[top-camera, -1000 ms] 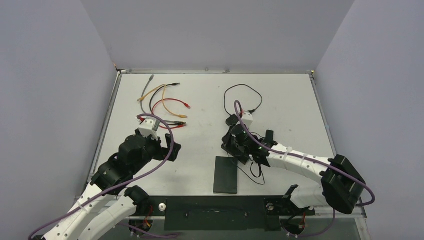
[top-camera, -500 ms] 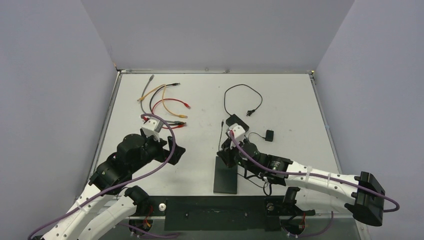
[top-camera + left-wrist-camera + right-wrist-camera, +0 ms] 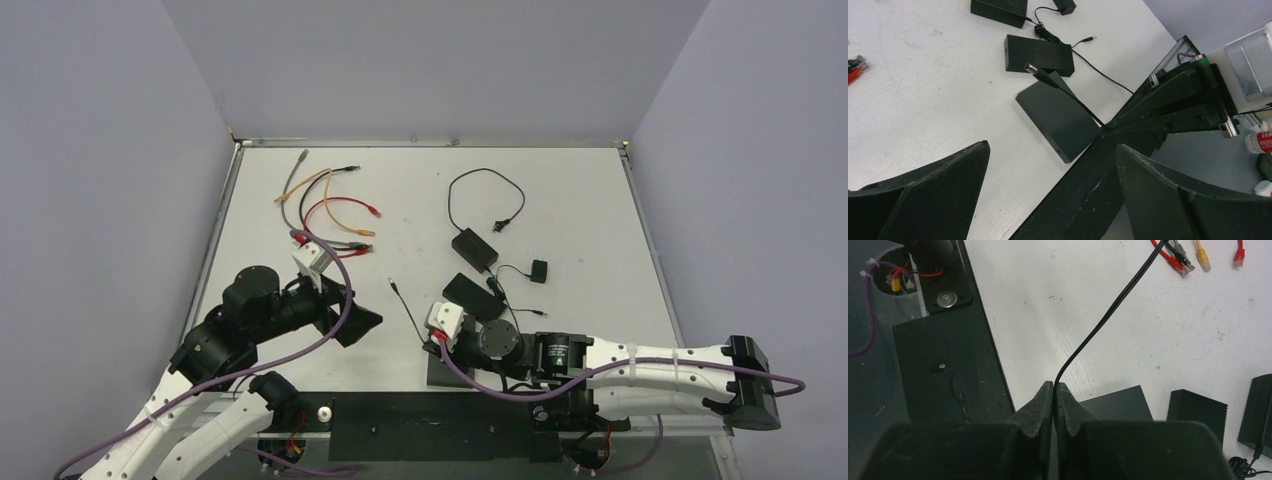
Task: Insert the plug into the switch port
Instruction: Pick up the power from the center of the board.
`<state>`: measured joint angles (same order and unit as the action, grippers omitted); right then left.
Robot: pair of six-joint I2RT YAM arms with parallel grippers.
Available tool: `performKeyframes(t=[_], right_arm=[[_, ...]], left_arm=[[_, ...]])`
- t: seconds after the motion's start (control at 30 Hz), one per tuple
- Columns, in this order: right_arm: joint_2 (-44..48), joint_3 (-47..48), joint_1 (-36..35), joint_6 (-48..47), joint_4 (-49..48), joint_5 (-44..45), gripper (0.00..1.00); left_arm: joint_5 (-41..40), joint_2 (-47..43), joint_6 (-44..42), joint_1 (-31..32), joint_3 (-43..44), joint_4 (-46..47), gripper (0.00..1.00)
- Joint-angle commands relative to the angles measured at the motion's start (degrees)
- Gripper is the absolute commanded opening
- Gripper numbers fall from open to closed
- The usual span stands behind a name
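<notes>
Swung nearer, right pincer (image 3: 1054,388) clamps one cable (image 3: 1108,315) with one plug (image 3: 1030,68); left pincer (image 3: 1052,148) gapes wide.

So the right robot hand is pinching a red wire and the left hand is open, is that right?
Almost. The wire pinched in the right gripper is black, not red; the right wrist view shows it clamped there. The left gripper is open, as you said.
</notes>
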<state>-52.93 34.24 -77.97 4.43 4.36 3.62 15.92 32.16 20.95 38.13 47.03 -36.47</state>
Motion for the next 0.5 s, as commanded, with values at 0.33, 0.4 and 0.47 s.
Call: performKeyframes(t=[0.33,0.4,0.47], right_arm=[[-2.98,7.59,-7.90,-11.86,6.62,1.12,0.00],[-2.52,7.71,-8.85,-13.09,6.73,1.53,0.00],[-1.82,7.64,-9.56,-13.87,6.94,2.47,0.00]], left_arm=[[11.37,1.43,2.26,-0.17,4.65,0.98,0.97],[12.32,1.82,2.47,-0.16,4.77,0.59,0.97],[13.36,2.11,2.51,-0.16,4.93,0.19,0.96]])
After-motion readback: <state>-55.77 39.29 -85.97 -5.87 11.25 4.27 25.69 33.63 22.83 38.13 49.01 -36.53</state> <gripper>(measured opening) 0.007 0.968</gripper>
